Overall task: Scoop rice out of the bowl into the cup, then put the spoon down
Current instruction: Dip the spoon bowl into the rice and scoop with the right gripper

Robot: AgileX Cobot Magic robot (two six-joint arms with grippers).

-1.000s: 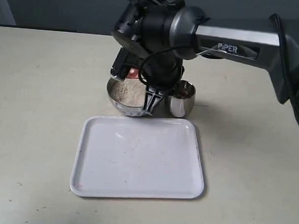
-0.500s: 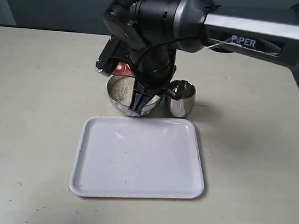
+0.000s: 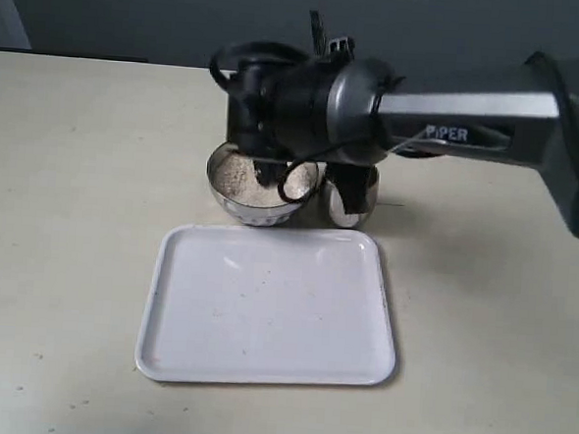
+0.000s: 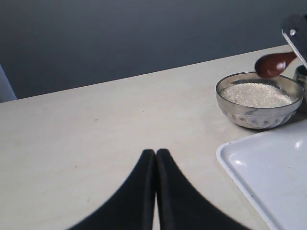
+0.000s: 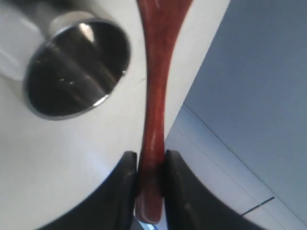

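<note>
The steel bowl holds a flat heap of off-white rice. Right beside it stands the smaller steel cup; I see no rice in its dark inside. My right gripper is shut on the slim handle of the reddish-brown wooden spoon. The spoon's oval end hovers over the bowl's rim on the cup side; whether it carries rice cannot be seen. The right arm's wrist hides the spoon in the exterior view. My left gripper is shut on nothing, high over bare table.
A white tray lies just in front of the bowl and cup. The beige table stretches out on all sides. A dark wall stands behind the table's far edge.
The right wrist has turned and risen above the bowl and cup. Its fingers no longer point down at the bowl's front, and the spoon's head has passed out of the exterior view.
</note>
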